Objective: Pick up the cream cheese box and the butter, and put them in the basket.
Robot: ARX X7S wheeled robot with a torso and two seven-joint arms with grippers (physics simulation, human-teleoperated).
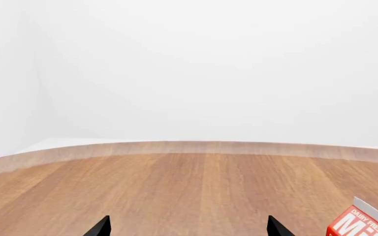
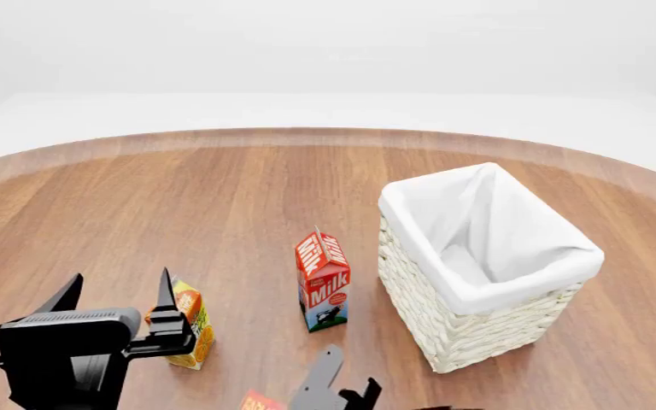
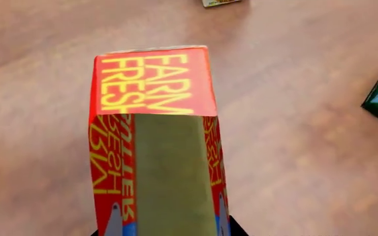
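The butter [image 3: 155, 147], a red-orange box with yellow "FARM FRESH" lettering, fills the right wrist view. It stands out from between the jaws of my right gripper [image 3: 163, 232], which is shut on it, dark jaw edges hugging both sides. In the head view only a red corner of the butter [image 2: 257, 401] shows at the bottom edge, beside the right gripper's fingers [image 2: 325, 371]. The wicker basket [image 2: 419, 299] with its white liner stands at the right. My left gripper [image 2: 120, 278] [image 1: 187, 227] hangs open over bare wood at the left. The cream cheese box is out of view.
A red-and-white milk carton [image 2: 322, 280] [image 1: 363, 222] stands upright just left of the basket. An orange juice carton [image 2: 189, 326] stands right by the left gripper. The round wooden table's far edge [image 2: 305, 135] curves across the back.
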